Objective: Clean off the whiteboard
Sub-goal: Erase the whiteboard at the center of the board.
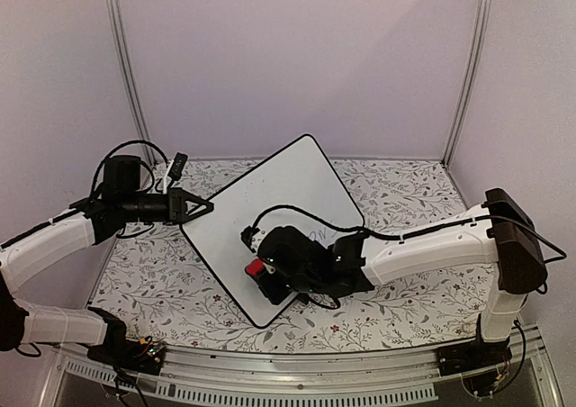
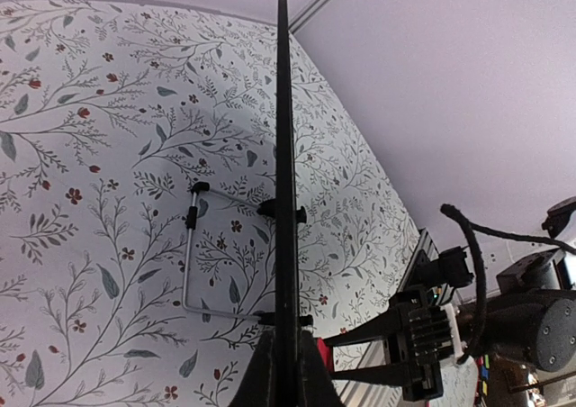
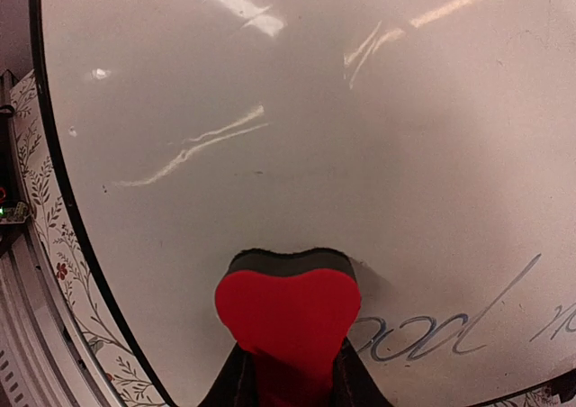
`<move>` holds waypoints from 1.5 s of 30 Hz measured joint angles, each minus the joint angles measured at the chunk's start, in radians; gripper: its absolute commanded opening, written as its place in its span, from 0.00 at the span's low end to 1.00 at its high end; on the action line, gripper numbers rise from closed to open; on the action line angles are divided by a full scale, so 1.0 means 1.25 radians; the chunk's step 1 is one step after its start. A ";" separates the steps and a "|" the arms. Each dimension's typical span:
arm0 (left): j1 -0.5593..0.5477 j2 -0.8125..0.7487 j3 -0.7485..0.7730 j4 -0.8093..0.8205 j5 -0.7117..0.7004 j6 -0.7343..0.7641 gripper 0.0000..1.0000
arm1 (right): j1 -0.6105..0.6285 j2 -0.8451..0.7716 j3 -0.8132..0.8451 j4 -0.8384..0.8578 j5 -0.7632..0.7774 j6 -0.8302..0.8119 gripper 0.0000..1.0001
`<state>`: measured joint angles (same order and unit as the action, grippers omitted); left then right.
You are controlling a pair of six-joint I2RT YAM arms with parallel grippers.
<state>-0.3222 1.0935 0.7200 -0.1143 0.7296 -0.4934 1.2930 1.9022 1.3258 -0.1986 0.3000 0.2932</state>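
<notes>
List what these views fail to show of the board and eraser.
- The writing: right wrist view, cut off by the right edge; too small in the top view.
- The board face: left wrist view, seen edge-on only.
- The eraser underside: right wrist view, hidden by its own body.

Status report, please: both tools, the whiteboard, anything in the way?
Left tool shut on whiteboard edge. Right tool shut on eraser, pressed to whiteboard beside grey writing. Writing not yet wiped. No obstacle seen.
</notes>
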 measured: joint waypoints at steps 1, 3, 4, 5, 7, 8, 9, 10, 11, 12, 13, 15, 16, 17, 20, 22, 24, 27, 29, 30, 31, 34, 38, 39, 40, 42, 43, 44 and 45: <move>0.000 0.000 0.000 0.000 0.000 0.000 0.00 | 0.000 -0.002 -0.004 0.001 -0.001 0.002 0.00; 0.000 0.000 0.000 0.000 0.000 0.000 0.00 | 0.001 -0.005 -0.013 0.002 -0.003 0.006 0.00; 0.000 0.000 0.000 0.000 0.000 0.000 0.00 | 0.001 -0.007 -0.017 0.003 -0.005 0.009 0.00; 0.000 0.000 0.000 0.000 0.001 0.000 0.00 | 0.002 -0.008 -0.020 0.002 -0.005 0.011 0.00; 0.000 0.000 0.000 0.000 0.001 0.000 0.00 | 0.003 -0.009 -0.026 0.003 -0.006 0.015 0.00; 0.000 0.000 0.000 0.000 0.001 0.000 0.00 | 0.004 -0.009 -0.029 0.004 -0.006 0.018 0.00; 0.000 0.000 0.000 0.001 0.001 0.000 0.00 | 0.005 -0.011 -0.032 0.004 -0.006 0.021 0.00; 0.000 0.000 0.000 0.001 0.002 0.000 0.00 | 0.006 -0.012 -0.036 0.004 -0.006 0.023 0.00; 0.000 0.000 0.000 0.001 0.002 0.000 0.00 | 0.008 -0.013 -0.041 0.004 -0.006 0.025 0.00; 0.000 0.000 0.000 0.000 0.002 0.000 0.00 | 0.009 -0.013 -0.045 0.004 -0.006 0.027 0.00; 0.000 0.000 0.000 0.000 0.001 0.000 0.00 | 0.010 -0.015 -0.051 0.004 -0.006 0.029 0.00; 0.000 0.000 0.000 0.001 0.002 0.000 0.00 | 0.012 -0.018 -0.059 0.004 -0.006 0.033 0.00; 0.000 0.000 0.000 0.001 0.003 0.000 0.00 | 0.013 -0.020 -0.064 0.003 -0.007 0.036 0.00; 0.000 0.000 0.000 0.001 0.003 0.000 0.00 | 0.013 -0.021 -0.069 0.003 -0.009 0.038 0.00; 0.000 0.000 0.000 0.001 0.003 0.000 0.00 | 0.015 -0.026 -0.083 0.003 -0.013 0.045 0.00; 0.000 0.000 0.000 0.001 0.003 0.000 0.00 | 0.015 -0.029 -0.093 0.003 -0.016 0.050 0.00; 0.000 0.000 0.000 0.001 0.003 0.000 0.00 | 0.017 -0.032 -0.105 0.003 -0.017 0.053 0.00; 0.000 0.000 0.000 0.002 0.004 0.000 0.00 | 0.019 -0.036 -0.120 0.001 -0.018 0.061 0.00; 0.000 0.000 0.000 0.002 0.004 0.000 0.00 | 0.020 -0.039 -0.130 0.000 -0.020 0.066 0.00; 0.000 0.000 0.000 0.002 0.004 0.000 0.00 | 0.020 -0.040 -0.135 0.000 -0.020 0.068 0.00; 0.000 0.000 0.000 0.002 0.004 0.000 0.00 | 0.020 -0.042 -0.139 0.000 -0.020 0.071 0.00; 0.000 0.000 0.000 0.002 0.005 0.000 0.00 | 0.022 -0.046 -0.155 -0.003 -0.021 0.078 0.00; 0.000 0.000 0.000 0.003 0.008 0.000 0.00 | 0.023 -0.047 -0.161 -0.003 -0.022 0.085 0.00; 0.000 0.000 0.000 0.003 0.008 0.000 0.00 | 0.023 -0.047 -0.161 -0.003 -0.022 0.086 0.00; 0.000 0.000 0.000 0.003 0.009 0.000 0.00 | 0.023 -0.047 -0.161 -0.003 -0.022 0.087 0.00; 0.000 0.000 0.000 0.003 0.009 0.000 0.00 | 0.023 -0.047 -0.161 -0.003 -0.022 0.089 0.00; 0.000 0.000 0.000 0.004 0.009 0.000 0.00 | 0.023 -0.047 -0.161 -0.003 -0.022 0.089 0.00; 0.000 0.000 0.000 0.004 0.009 0.000 0.00 | 0.023 -0.047 -0.161 -0.003 -0.021 0.089 0.00; 0.000 0.000 0.000 0.004 0.009 0.000 0.00 | 0.023 -0.048 -0.161 -0.003 -0.021 0.089 0.00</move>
<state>-0.3222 1.0935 0.7200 -0.1097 0.7403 -0.4938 1.3224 1.8427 1.1244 -0.2024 0.2741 0.4038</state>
